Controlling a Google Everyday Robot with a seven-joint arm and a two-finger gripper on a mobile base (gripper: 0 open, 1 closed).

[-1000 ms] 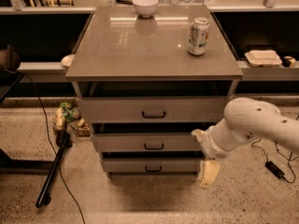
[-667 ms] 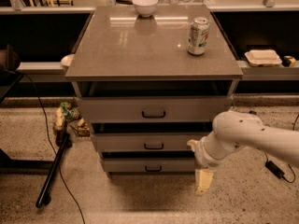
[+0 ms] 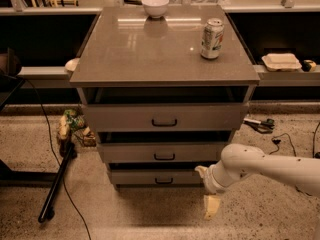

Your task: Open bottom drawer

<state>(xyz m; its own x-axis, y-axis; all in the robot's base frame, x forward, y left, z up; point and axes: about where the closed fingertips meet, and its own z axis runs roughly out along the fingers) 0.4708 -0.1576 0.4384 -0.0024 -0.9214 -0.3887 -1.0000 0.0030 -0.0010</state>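
Observation:
The bottom drawer [image 3: 150, 177] is the lowest and narrowest of three grey-beige fronts, with a small dark bar handle [image 3: 164, 181] at its centre. It looks shut or nearly shut. My gripper [image 3: 206, 188] is on a white arm coming in from the right, low down at the drawer's right end. It is to the right of the handle and does not touch it. The pale fingers are spread open, one [image 3: 201, 170] at drawer height and one [image 3: 211, 207] near the floor. It holds nothing.
The middle drawer [image 3: 162, 153] and top drawer [image 3: 164, 118] sit above. On the cabinet top [image 3: 125, 49] stand a white bowl [image 3: 155, 5] and a soda can [image 3: 212, 31]. A black pole [image 3: 55, 184] and cables lie on the floor at left, with bags [image 3: 70, 126] beside the cabinet.
The arm has moved left and down, bringing the gripper from right of the middle drawer to the bottom drawer's right end. The drawers have not moved.

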